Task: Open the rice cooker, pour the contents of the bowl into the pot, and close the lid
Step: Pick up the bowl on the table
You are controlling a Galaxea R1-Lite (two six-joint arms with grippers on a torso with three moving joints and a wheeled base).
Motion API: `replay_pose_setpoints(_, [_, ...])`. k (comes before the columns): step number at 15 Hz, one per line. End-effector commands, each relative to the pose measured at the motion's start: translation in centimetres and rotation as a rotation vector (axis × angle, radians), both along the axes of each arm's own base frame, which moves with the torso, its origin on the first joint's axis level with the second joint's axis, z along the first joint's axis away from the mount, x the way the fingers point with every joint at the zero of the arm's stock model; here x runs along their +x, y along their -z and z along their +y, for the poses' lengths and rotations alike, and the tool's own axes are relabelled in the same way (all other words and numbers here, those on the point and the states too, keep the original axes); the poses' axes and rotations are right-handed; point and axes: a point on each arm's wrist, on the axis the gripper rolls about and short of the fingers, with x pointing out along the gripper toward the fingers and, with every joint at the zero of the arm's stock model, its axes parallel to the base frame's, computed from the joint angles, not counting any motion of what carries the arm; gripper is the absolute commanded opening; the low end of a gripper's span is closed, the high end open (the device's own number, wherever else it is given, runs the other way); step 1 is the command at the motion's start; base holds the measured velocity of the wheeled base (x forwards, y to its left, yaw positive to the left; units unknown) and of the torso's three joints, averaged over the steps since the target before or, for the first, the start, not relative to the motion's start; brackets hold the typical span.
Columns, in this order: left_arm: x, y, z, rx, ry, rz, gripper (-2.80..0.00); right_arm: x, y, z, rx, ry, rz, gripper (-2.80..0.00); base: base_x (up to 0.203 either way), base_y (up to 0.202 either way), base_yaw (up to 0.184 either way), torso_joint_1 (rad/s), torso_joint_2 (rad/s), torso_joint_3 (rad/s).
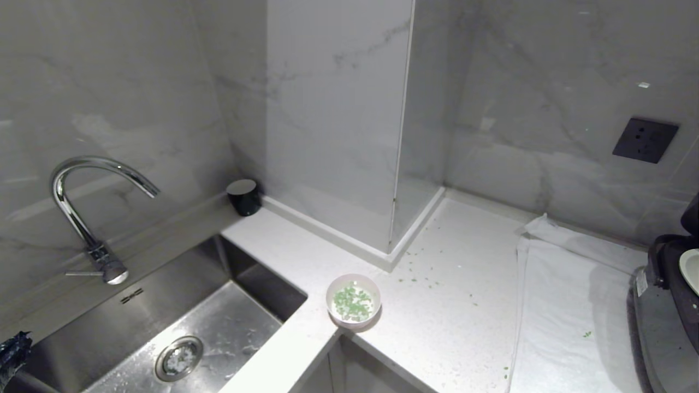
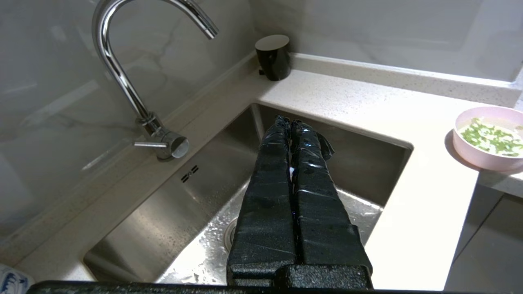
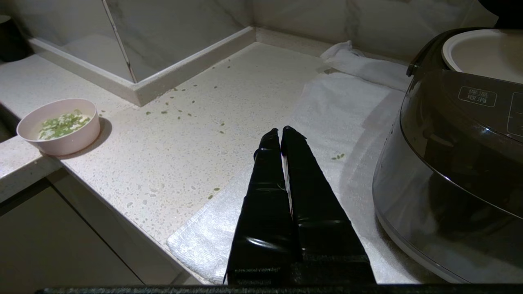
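The left claw (image 2: 292, 122) is pressed together and pinches nothing; in its own wrist view it hangs at mid-frame over the sink (image 2: 175, 204), and in the head view only its dark tip shows at the lower left edge (image 1: 13, 349); the right claw (image 3: 282, 134) is likewise closed and empty, mid-frame in its view, above the towel (image 3: 347, 106) beside the cooker (image 3: 449, 163).

Outward from the left claw, the bowl (image 1: 353, 301) sits at lower centre of the head view, on the counter (image 1: 448, 305) close to its front corner, just beside the sink; the green bits (image 1: 354, 303) lie inside it, looking wet, and a few are scattered on the counter and towel.

The cooker stands at the far right edge of the head view (image 1: 669, 305), on the towel; its lid (image 1: 691, 267) appears to be raised, with the white inner pot showing.

The bowl looks small, light and stiff, likely smooth and slippery when wet; a pinch on its rim, at the side facing the sink, seems best; it should be kept level, since the contents could slop out; the counter edge is near, so a nudge might tip it off.
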Motion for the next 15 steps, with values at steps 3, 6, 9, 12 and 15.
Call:
replay_pose_setpoints(3, [-1.4, 0.8, 0.0, 0.001, -0.004, -0.066, -2.80, 0.0, 0.0, 0.0, 0.000, -0.001, 0.002, -2.80, 0.000, 0.000, 0.000, 0.000, 0.00, 0.000])
replay_pose_setpoints(6, [-2.0, 2.0, 0.0, 0.001, -0.007, -0.083, -2.80, 0.0, 0.0, 0.0, 0.000, -0.001, 0.001, -2.80, 0.000, 0.000, 0.000, 0.000, 0.00, 0.000])
replay_pose_setpoints(9, [-2.5, 3.9, 0.0, 0.000, -0.012, -0.059, -2.80, 0.0, 0.0, 0.0, 0.000, -0.001, 0.001, -2.80, 0.000, 0.000, 0.000, 0.000, 0.00, 0.000])
replay_pose_setpoints(12, [-2.9, 4.7, 0.0, 0.000, -0.015, -0.072, -2.80, 0.0, 0.0, 0.0, 0.000, -0.001, 0.001, -2.80, 0.000, 0.000, 0.000, 0.000, 0.00, 0.000])
replay_pose_setpoints(15, [-3.5, 5.2, 0.1, -0.003, -0.044, -0.081, -2.80, 0.0, 0.0, 0.0, 0.000, -0.001, 0.002, -2.80, 0.000, 0.000, 0.000, 0.000, 0.00, 0.000])
